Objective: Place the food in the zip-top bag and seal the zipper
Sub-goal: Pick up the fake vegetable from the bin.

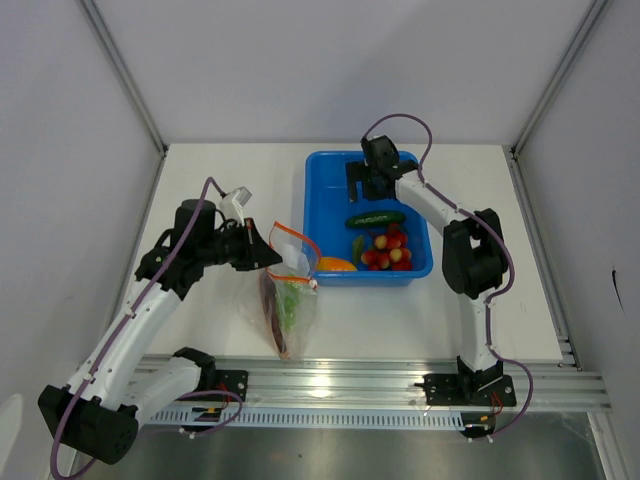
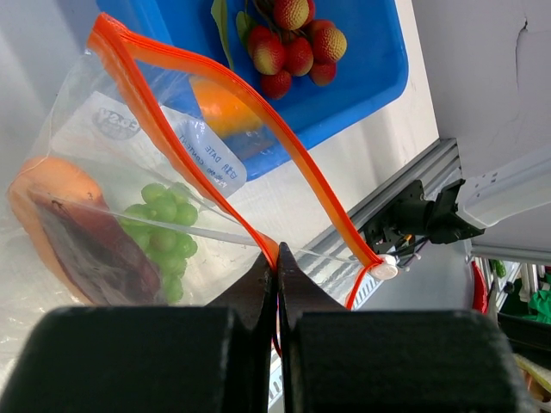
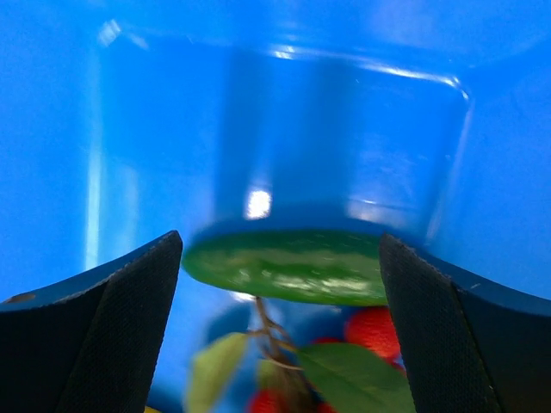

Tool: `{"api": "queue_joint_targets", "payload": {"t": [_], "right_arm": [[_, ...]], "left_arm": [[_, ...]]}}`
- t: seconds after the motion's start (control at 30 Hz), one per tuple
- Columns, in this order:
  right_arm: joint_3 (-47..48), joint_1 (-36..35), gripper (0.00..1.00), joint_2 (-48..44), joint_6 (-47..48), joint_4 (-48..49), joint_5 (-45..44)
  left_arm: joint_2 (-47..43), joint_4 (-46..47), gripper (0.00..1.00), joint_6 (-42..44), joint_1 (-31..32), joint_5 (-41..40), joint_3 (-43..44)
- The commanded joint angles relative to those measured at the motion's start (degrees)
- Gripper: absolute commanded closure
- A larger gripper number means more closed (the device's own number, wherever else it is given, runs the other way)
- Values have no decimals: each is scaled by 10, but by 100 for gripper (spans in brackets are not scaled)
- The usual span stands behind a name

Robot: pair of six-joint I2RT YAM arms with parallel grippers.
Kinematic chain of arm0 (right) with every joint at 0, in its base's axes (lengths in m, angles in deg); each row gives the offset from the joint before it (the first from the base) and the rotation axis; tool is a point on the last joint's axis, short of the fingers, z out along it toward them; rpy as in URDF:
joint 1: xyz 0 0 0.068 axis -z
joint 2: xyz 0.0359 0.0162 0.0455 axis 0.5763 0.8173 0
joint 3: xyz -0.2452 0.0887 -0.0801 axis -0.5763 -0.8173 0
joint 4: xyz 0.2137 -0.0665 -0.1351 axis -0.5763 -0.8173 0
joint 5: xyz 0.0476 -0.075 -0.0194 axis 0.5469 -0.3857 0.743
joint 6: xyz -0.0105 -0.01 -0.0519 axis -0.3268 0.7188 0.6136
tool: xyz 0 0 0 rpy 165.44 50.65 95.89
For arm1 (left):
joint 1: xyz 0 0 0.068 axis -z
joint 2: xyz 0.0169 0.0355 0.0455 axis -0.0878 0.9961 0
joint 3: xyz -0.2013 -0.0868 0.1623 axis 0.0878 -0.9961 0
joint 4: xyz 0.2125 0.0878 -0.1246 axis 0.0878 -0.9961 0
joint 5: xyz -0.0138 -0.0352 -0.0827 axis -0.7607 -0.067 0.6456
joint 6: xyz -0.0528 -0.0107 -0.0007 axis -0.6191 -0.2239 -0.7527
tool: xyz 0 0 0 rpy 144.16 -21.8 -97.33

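White table [image 1: 240,170] between pale grey walls, top view, with an aluminium rail [image 1: 380,385] along the near edge.

Left: the left gripper [image 1: 262,250] has its jaws pressed together on the mouth edge of the zip-top bag [image 1: 288,305]. The wrist view shows the fingertips [image 2: 265,274] meeting where the zipper [image 2: 112,39] passes between them. The zipper's two orange-red strips stand apart, so the mouth gapes toward 1 o'clock. The bag's body trails toward 6 o'clock onto the table, and a bunch of green grapes and a red-brown meat slice [image 2: 95,254] show inside it.

Centre-right: the blue bin [image 1: 322,190] lies at 1 o'clock from the bag, and the bag's mouth touches its near left corner. An orange-yellow piece [image 1: 335,265] sits in that corner. The cucumber [image 1: 376,217] lies crosswise at mid-bin, and the red fruits [image 1: 388,250] cluster at 5 o'clock from it.

Right: the right gripper [image 1: 372,180] hangs over the bin at 12 o'clock from the cucumber. Its jaws are spread wide and hold nothing. In the wrist view the cucumber [image 3: 288,267] lies between the two fingers [image 3: 103,335], apart from both.
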Motion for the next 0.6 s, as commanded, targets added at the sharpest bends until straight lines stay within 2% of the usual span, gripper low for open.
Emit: {"api": "queue_joint_targets", "payload": {"t": [0.0,0.2,0.3,0.57], "right_arm": [[9,6,2,-7,101,-50,49],[-45,14,1,-29,188,-37,112],[-42,15,1,-25,237,-52,146],[-41,16,1,6,312,-50,62]], "left_arm": [[-9,24,99,13,-3,18,0],[-9,18,99,13,-3,21,0],[-10,15,99,13,-3,20,0],[-8,14,99,12,-3,18,5]]}}
